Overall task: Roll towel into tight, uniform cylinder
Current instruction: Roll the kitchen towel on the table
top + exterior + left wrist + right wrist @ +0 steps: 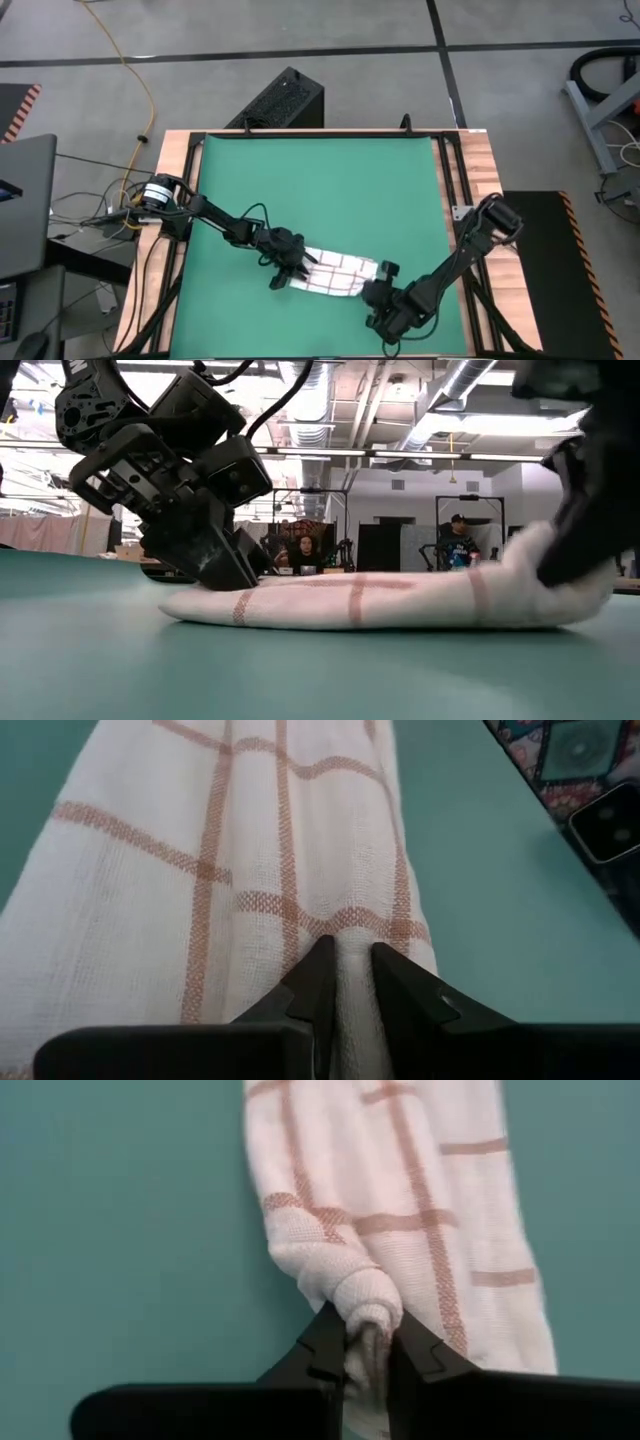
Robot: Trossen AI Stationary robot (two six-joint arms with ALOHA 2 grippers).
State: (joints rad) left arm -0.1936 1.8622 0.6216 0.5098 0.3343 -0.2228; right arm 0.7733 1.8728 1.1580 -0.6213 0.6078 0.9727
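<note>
left gripper (345, 960) and right gripper (368, 1338) pinching towel (335, 273) ends

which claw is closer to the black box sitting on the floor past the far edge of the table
Left. The left claw grips the towel end on the box's side; the right claw grips the other end, farther away.

Bare green mat (320, 190) beyond the towel (335, 272); arms flanking it.

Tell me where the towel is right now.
In the high view the towel lies folded near the front edge of the green mat, pinched between the left gripper and the right gripper at opposite ends.
</note>
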